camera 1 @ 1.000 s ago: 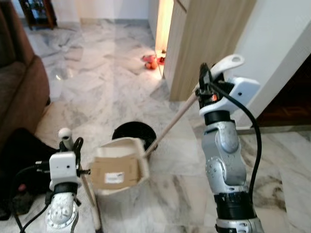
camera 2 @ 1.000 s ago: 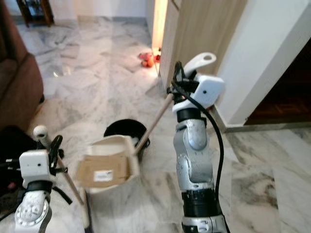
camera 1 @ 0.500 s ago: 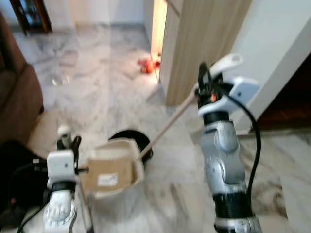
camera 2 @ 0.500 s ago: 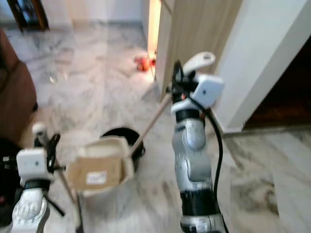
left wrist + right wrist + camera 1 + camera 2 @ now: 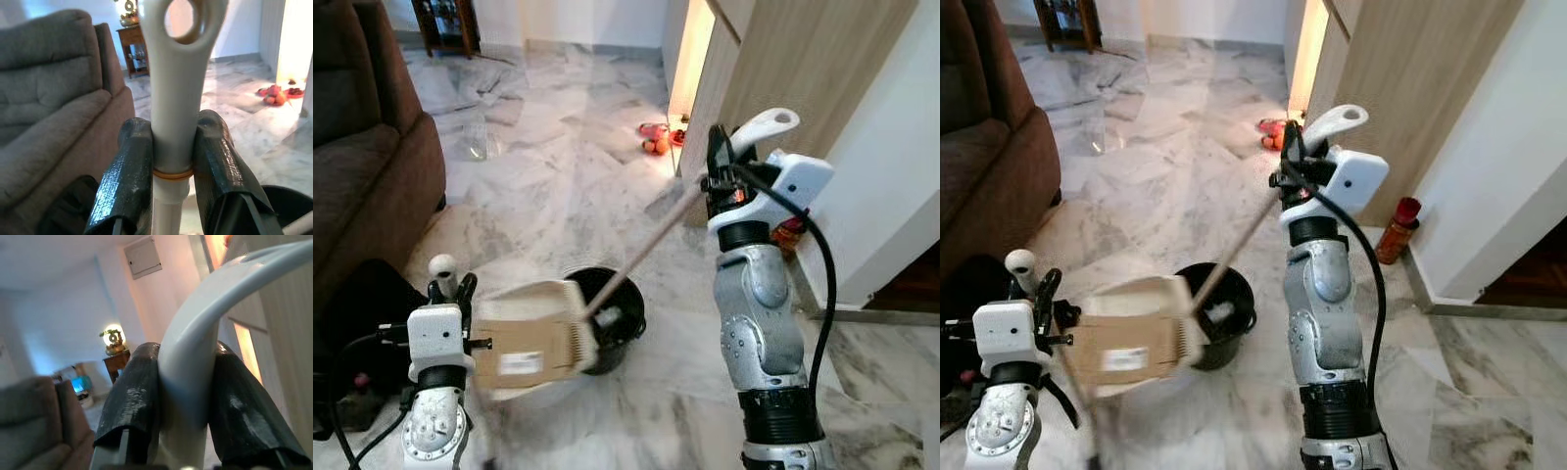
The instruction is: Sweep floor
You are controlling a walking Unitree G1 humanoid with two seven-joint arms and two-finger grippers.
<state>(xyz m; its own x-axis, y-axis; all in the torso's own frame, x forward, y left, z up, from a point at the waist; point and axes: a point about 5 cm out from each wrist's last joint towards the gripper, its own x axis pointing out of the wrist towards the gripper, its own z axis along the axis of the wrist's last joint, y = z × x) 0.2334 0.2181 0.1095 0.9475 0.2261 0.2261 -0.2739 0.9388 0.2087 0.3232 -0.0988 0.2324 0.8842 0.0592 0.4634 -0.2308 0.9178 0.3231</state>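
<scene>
- The right end effector (image 5: 717, 168) is raised at chest height and clamped on the pale top grip of the dustpan handle (image 5: 646, 248); in the right wrist view both black fingers (image 5: 132, 401) press against the white grip
- The handle slants down and to the robot's left, ending at the dustpan, which sits just at the rim of the black bin (image 5: 625, 318)
- The left end effector (image 5: 168, 166) is low on the robot's left and closed around the white handle of the broom (image 5: 524, 343); in the left wrist view the fingers (image 5: 129, 176) pinch the handle just above an orange band
- The dustpan holds a flat brown piece of cardboard with a white label and hangs just beside the bin, apart from the broom head
- Judging by this, the task looks to be at an emptying or collecting step, with the pan held at the bin
- The marble floor (image 5: 538, 186) still carries small red and orange items (image 5: 656, 142) near the lit doorway, well apart from the bin, so sweeping seems unfinished
- A brown sofa (image 5: 362, 147) flanks the floor's left edge
</scene>
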